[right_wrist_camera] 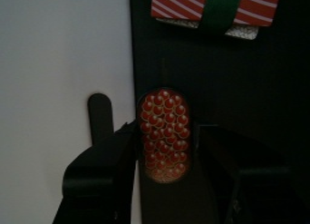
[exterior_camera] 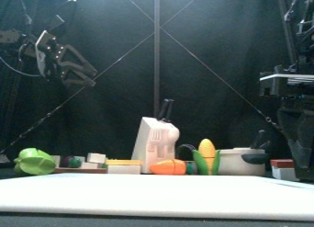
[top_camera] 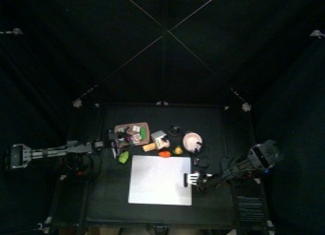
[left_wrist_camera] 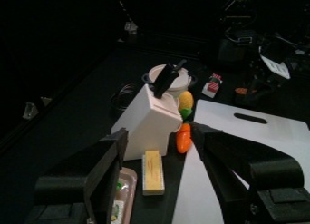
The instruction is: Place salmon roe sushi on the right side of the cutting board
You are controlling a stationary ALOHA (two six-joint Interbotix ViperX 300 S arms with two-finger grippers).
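1. The right tool (right_wrist_camera: 164,160) stands with its two black jaws spread, one on each side of the salmon roe sushi (right_wrist_camera: 164,135); whether they touch it cannot be told.
2. The salmon roe sushi is an oval mound of glossy red-orange beads on the dark bench (right_wrist_camera: 230,101), just beside the cutting board's (right_wrist_camera: 61,73) edge, next to its handle slot.
3. The cutting board is flat, white, smooth and rectangular.
4. At 12 o'clock from the roe lies a red-and-white striped piece (right_wrist_camera: 212,7) with a green band.
5. The left tool (left_wrist_camera: 164,187) hangs raised, jaws apart, empty.
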